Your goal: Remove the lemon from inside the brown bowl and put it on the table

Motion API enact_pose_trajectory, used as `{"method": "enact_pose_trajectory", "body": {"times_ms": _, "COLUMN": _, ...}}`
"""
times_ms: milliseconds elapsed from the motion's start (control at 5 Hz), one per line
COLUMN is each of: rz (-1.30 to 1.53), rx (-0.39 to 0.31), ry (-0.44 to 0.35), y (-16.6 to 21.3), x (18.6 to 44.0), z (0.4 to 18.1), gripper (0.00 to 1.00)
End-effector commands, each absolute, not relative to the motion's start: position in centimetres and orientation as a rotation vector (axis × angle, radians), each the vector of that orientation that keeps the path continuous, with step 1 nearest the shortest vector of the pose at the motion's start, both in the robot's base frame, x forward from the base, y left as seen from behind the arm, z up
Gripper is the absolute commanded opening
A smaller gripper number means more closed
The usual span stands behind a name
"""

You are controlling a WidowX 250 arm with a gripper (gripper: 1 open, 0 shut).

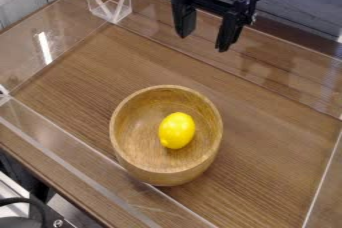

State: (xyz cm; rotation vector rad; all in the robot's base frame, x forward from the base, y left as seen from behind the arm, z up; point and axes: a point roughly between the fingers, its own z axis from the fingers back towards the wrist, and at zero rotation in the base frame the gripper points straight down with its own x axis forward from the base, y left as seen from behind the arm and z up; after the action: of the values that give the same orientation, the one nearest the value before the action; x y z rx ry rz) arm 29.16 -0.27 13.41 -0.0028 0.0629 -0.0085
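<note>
Wood-grain table (267,122) & bowl (127,137); smooth glossy lemon (177,130).

A clear acrylic wall (80,47) runs along the left side, catching pale reflections. Another clear panel (80,187) stands along the near edge, its top rim showing as a bright line. At the far left corner sits a small clear bracket (110,4) with angled sides, perhaps a folded acrylic support, though it is too small to tell. In the lower left corner dark cables (24,210) lie over a light floor.
</note>
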Motion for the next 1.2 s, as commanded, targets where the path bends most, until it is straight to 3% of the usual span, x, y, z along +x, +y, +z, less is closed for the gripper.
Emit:
{"method": "enact_pose_trajectory", "body": {"times_ms": 0, "rz": -0.009, "rx": -0.004, "ry": 0.078, "y": -0.4, "x": 28.8, "z": 12.7, "gripper": 1.0}}
{"method": "enact_pose_trajectory", "body": {"times_ms": 200, "rz": -0.005, "rx": -0.01, "ry": 0.043, "y": -0.8, "x": 26.6, "z": 12.3, "gripper": 1.0}}
{"method": "enact_pose_trajectory", "body": {"times_ms": 1000, "rz": -0.017, "rx": -0.014, "ry": 0.042, "y": -1.4, "x": 24.3, "z": 10.9, "gripper": 1.0}}
